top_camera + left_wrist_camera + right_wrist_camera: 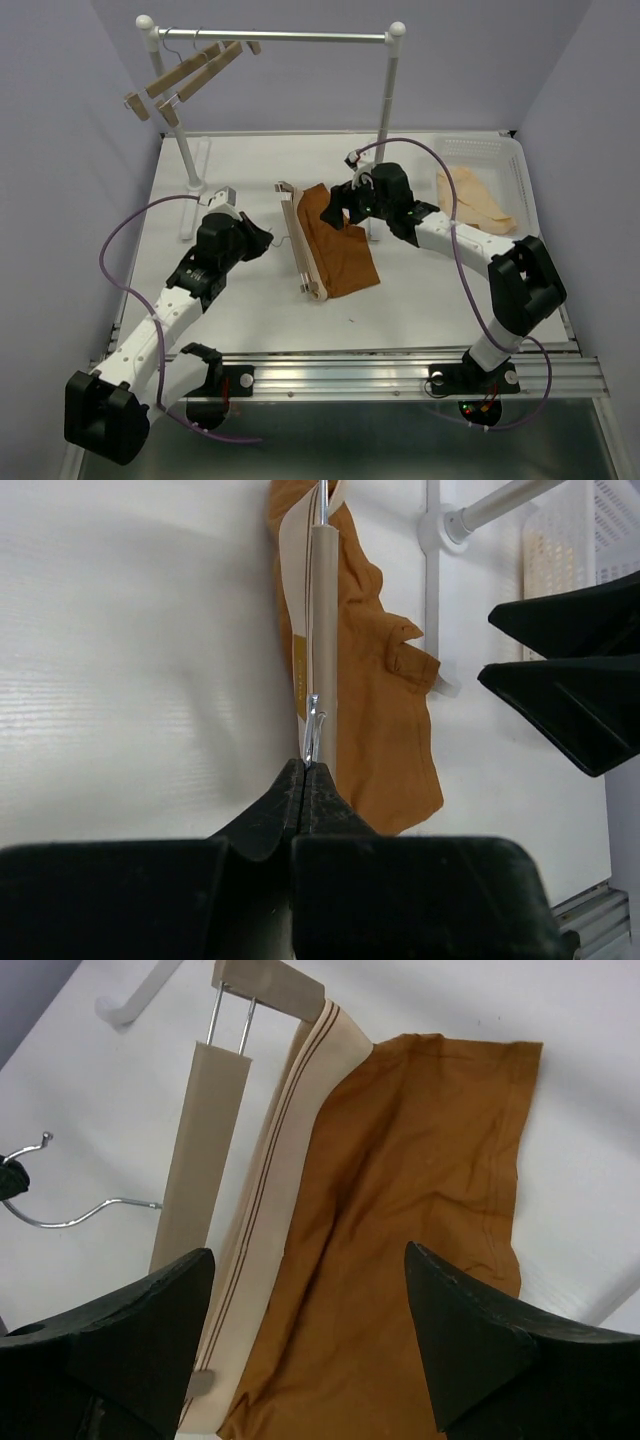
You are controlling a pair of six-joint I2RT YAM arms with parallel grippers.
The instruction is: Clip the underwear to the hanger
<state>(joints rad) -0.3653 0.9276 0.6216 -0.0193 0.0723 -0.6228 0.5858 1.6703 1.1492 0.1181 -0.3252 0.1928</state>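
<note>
The underwear (340,250) lies flat mid-worktop (250,310), its pale waistband against the hanger (303,245) on its 9 o'clock side. The left tool (304,772) is pinched closed on the hanger's wire hook (90,1215). The right tool (308,1260) hangs open over the fabric. Lilac walls (470,70) enclose the white worktop. At 2 o'clock, a white basket (500,150) holds 1 pale garment (475,200).

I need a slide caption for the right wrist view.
Open right gripper over the underwear, which lies alongside the wooden hanger.
</note>
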